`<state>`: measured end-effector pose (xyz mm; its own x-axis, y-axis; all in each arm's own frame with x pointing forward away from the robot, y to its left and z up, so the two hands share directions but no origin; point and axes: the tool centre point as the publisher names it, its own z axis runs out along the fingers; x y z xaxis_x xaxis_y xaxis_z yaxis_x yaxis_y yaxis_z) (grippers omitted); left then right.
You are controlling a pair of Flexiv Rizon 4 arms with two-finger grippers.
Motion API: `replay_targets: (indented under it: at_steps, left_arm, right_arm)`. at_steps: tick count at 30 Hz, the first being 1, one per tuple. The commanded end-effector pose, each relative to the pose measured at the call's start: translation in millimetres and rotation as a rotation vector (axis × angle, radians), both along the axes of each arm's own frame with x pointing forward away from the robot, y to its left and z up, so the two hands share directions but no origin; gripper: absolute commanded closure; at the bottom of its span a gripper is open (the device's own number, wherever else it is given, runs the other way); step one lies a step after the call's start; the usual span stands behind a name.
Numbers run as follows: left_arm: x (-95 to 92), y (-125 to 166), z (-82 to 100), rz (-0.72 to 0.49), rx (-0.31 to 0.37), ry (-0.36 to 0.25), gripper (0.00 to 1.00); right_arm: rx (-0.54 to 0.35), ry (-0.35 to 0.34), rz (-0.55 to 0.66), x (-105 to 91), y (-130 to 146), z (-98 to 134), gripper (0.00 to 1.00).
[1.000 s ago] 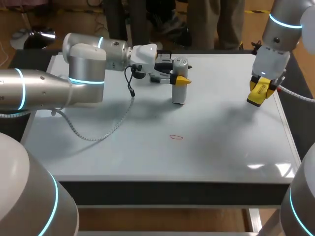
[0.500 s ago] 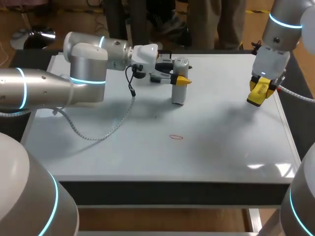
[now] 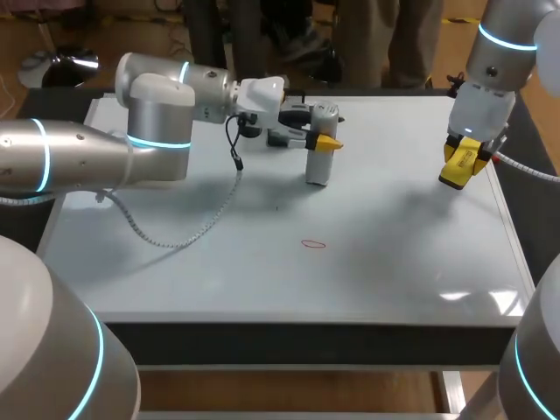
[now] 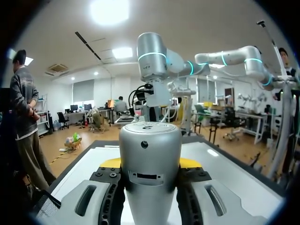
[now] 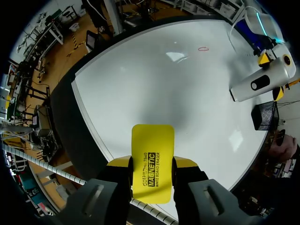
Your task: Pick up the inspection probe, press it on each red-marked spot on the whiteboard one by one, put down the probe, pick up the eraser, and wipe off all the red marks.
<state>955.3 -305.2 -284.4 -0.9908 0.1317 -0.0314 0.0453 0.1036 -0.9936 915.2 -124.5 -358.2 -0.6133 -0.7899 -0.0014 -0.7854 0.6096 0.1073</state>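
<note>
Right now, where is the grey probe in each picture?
Head view: the grey probe stands upright at the far middle of the whiteboard, gripped by the left tool.
Left wrist view: close up, between that tool's fingers.
Right wrist view: far across the board, beyond the eraser held in the right tool.
Shared landmark: the whiteboard beneath it, in all three.

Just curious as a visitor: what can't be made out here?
Lower end of the probe: left wrist view, hidden behind its own body.
Part of the whiteboard: head view, my left arm covers it.
Shape of the red mark: right wrist view, too small.
</note>
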Motion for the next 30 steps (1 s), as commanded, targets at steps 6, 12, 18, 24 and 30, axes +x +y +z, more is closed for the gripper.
replay_targets:
  at_steps: [6,12,18,24,30]
  left_arm:
    - [21.5,-7.3,35.3,-0.059,0.035,-0.035,1.00]
    - [48.2,-13.3,66.6,-0.087,0.020,-0.060,1.00]
    - [75.2,-14.8,94.6,-0.084,-0.035,-0.030,1.00]
    - [100.6,-16.7,112.6,-0.081,-0.048,-0.034,1.00]
    - [126.3,-19.7,122.5,-0.068,-0.058,-0.017,1.00]
  right_arm:
    - [-0.003,0.000,0.002,0.7,-0.6,0.2,1.00]
    - [-0.003,0.000,0.002,0.7,-0.6,0.2,1.00]
    - [-0.003,0.000,0.002,0.7,-0.6,0.2,1.00]
    - [-0.003,0.000,0.002,0.7,-0.6,0.2,1.00]
    - [-0.003,0.000,0.002,0.7,-0.6,0.2,1.00]
